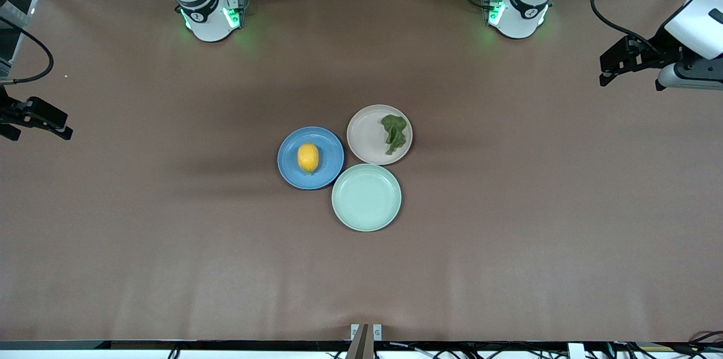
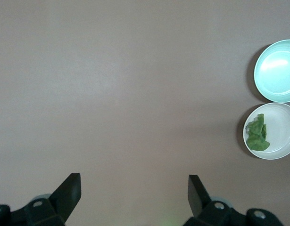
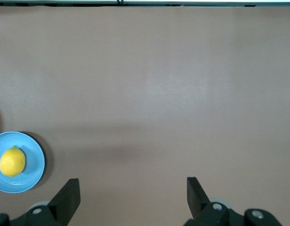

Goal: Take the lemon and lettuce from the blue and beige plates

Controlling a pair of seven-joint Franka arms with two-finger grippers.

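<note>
The lemon [image 1: 308, 157] lies on the blue plate [image 1: 288, 170] in the middle of the table. The lettuce [image 1: 394, 132] lies on the beige plate [image 1: 364, 139], which touches the blue plate on the side toward the left arm's end. My left gripper [image 1: 628, 79] hangs open and empty over bare table at the left arm's end. My right gripper [image 1: 40, 134] hangs open and empty at the right arm's end. The left wrist view shows the left gripper [image 2: 134, 181] well off from the lettuce [image 2: 257, 133]. In the right wrist view the right gripper [image 3: 133, 184] is far from the lemon [image 3: 12, 161].
An empty mint-green plate [image 1: 366, 197] sits against the two other plates, nearer to the front camera, and it also shows as the mint-green plate [image 2: 279, 70] in the left wrist view. Brown table surface stretches wide around the three plates.
</note>
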